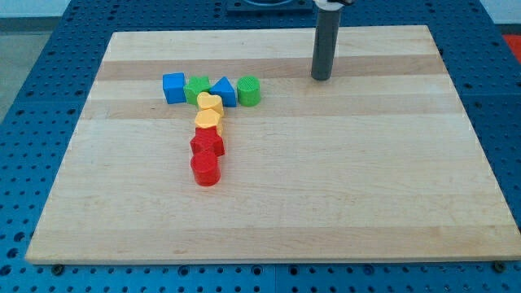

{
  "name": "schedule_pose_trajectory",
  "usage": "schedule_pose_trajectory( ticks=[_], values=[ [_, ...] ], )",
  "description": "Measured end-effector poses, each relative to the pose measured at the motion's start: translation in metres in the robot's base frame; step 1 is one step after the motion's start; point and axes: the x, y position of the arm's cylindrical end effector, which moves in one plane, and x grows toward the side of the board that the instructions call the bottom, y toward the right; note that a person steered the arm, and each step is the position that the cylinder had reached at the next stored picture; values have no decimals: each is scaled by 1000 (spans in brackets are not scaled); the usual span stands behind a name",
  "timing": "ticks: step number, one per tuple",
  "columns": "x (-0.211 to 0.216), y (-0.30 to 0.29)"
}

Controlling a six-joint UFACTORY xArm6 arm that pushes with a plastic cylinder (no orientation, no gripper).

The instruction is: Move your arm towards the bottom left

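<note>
My tip (321, 78) rests on the wooden board (342, 187) near the view's top, right of centre, well to the right of all the blocks. A row of blocks lies at the upper left: a blue cube (173, 88), a green star-like block (196, 89), a blue triangle (223, 90) and a green cylinder (249, 91). Below them a column runs down: a yellow heart (210, 103), a yellow hexagon-like block (208, 121), a red star (207, 144) and a red cylinder (206, 168). The tip touches none of them.
The board lies on a blue perforated table (24, 89) that shows around all its edges. The rod's upper end leaves the view at the top.
</note>
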Motion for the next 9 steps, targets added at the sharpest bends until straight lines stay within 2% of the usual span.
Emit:
schedule_pose_trajectory(
  ticks=[2, 3, 4, 5, 6, 7, 9],
  values=[
    [11, 6],
    [64, 11],
    [140, 10],
    [219, -30],
    [254, -104],
    [256, -184],
    [256, -248]
  ],
)
